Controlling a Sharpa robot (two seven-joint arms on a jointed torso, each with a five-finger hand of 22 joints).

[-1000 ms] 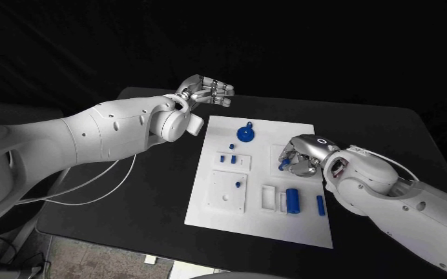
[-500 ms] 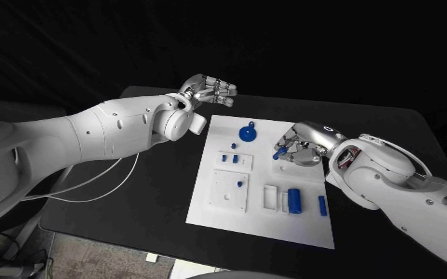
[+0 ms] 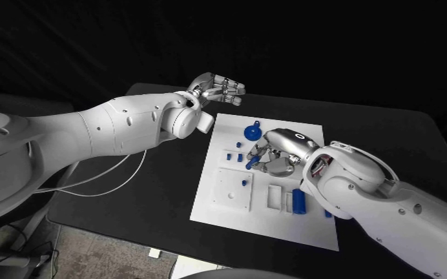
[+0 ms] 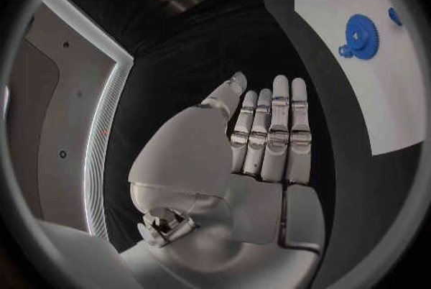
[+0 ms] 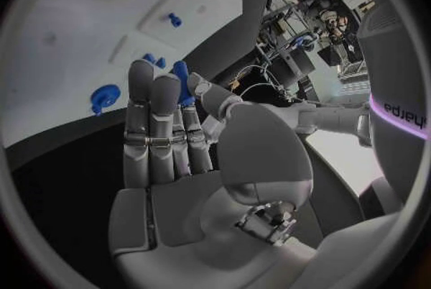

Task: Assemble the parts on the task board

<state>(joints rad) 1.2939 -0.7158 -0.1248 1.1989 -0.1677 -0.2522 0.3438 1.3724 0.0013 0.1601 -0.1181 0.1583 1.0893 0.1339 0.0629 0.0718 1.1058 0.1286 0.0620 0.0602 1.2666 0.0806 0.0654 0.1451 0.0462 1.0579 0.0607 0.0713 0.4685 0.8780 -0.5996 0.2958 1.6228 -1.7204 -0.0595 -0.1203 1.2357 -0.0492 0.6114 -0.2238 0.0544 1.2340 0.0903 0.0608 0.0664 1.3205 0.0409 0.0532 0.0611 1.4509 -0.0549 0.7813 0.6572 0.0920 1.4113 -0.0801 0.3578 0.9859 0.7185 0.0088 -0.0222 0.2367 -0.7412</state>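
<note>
Over the middle of the task board (image 3: 210, 195) we saw the right hand (image 3: 273, 154) poised with its fingers curled downward, pinching a small blue part (image 3: 252, 161) between thumb and finger; in the right wrist view the same blue part (image 5: 182, 82) stood up between the fingers (image 5: 153, 120), above the white board (image 5: 81, 30); the held part hung just beside two small blue pegs (image 3: 236, 157) standing in a white holder on the board; the left hand (image 3: 219, 89) hovered off the board, above the black table (image 3: 149, 182) near the board's far left corner, and held nothing; in the left wrist view its fingers (image 4: 274, 132) lay straight and side by side, with the thumb set a little apart; a blue gear (image 3: 253, 132) lay near the far edge of the board, between the two hands; a blue cylinder (image 3: 297, 201) lay beside the white trays toward the near edge, in plain view; another small blue peg (image 3: 244, 181) stood in a square white plate (image 3: 232, 190) on the board's near left part; a white cable (image 3: 112, 179) trailed across the table beneath the left arm.
</note>
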